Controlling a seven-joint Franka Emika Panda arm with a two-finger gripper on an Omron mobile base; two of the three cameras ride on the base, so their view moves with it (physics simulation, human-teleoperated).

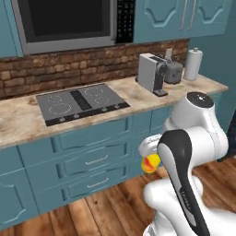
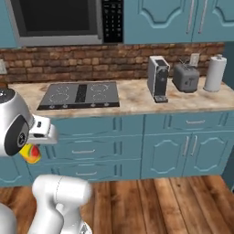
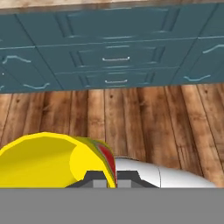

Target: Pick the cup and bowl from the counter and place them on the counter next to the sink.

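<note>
My gripper (image 3: 107,180) is shut on the cup (image 3: 48,159), a small yellow tumbler with red-orange splotches, and its rim wall sits between the two dark fingertips. The cup (image 1: 150,162) hangs in front of the teal drawers, close to my own arm and above counter height; from the right base view the cup (image 2: 29,154) shows just under the white hand. The beige marbled counter (image 1: 133,94) runs along the brick wall above the cabinets, and the same counter (image 2: 137,104) shows from the right. The bowl and the sink are out of view.
On the counter are a black stovetop (image 1: 80,102), a coffee machine (image 1: 151,73), a toaster (image 1: 173,71) and a paper towel roll (image 1: 193,63). A microwave (image 1: 64,20) hangs above. Teal drawer fronts (image 3: 113,57) face the hand over a wooden floor (image 3: 144,122).
</note>
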